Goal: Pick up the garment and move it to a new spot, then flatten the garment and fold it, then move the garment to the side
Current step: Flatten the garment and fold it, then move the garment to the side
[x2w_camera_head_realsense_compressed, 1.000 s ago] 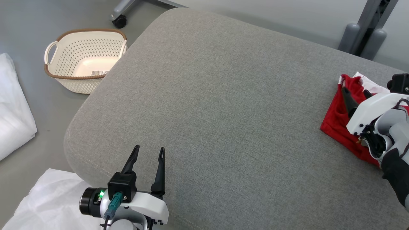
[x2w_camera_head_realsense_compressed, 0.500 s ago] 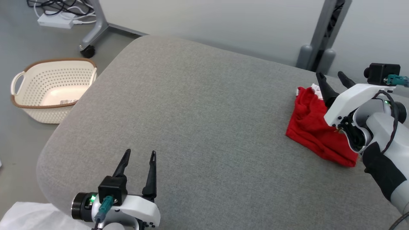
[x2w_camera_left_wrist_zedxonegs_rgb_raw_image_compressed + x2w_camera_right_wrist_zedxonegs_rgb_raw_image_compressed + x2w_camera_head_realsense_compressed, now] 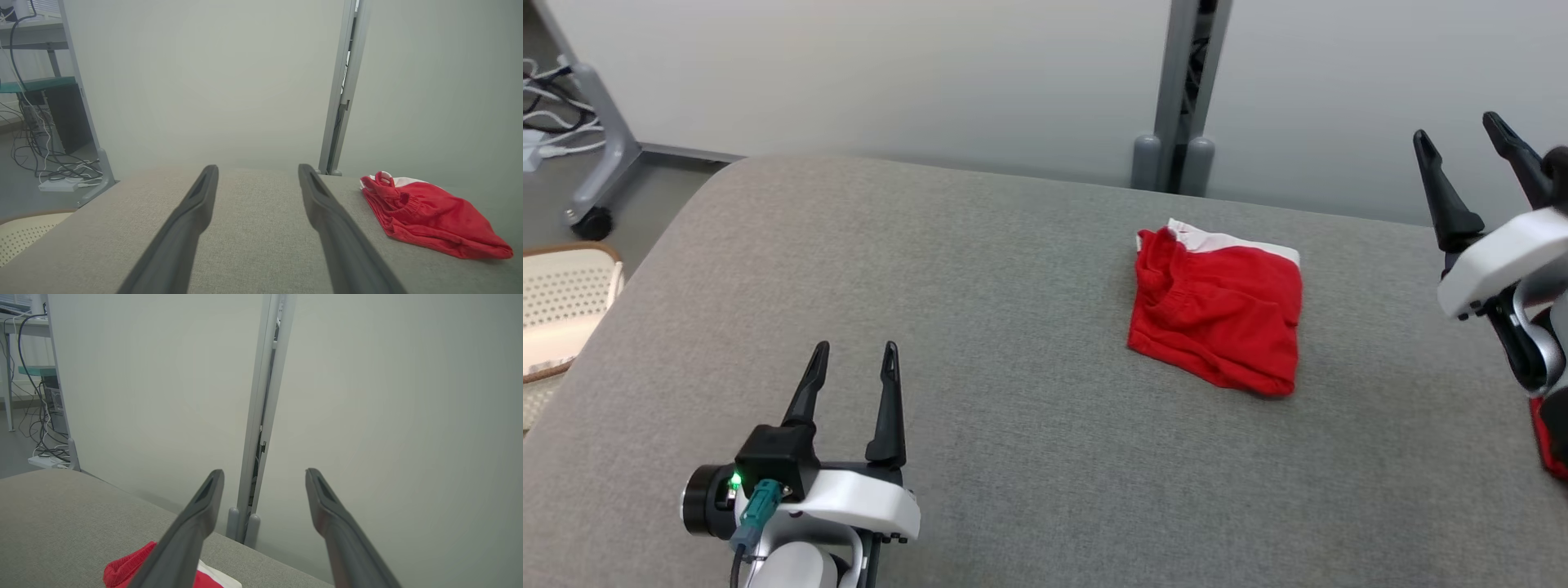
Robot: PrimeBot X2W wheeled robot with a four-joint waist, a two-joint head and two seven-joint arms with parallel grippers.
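Leftward, broad grey cushion point(image 3: 931, 269); garment point(image 3: 1217, 314) near far edge.

Garment point(image 3: 1217, 314): on cushion point(image 3: 980, 269), right of middle, toward far edge
Basket point(image 3: 560, 306): on floor point(image 3: 658, 189), off cushion's left edge
Left claw point(image 3: 855, 349): over near-left part
Right claw point(image 3: 1456, 128): right of garment
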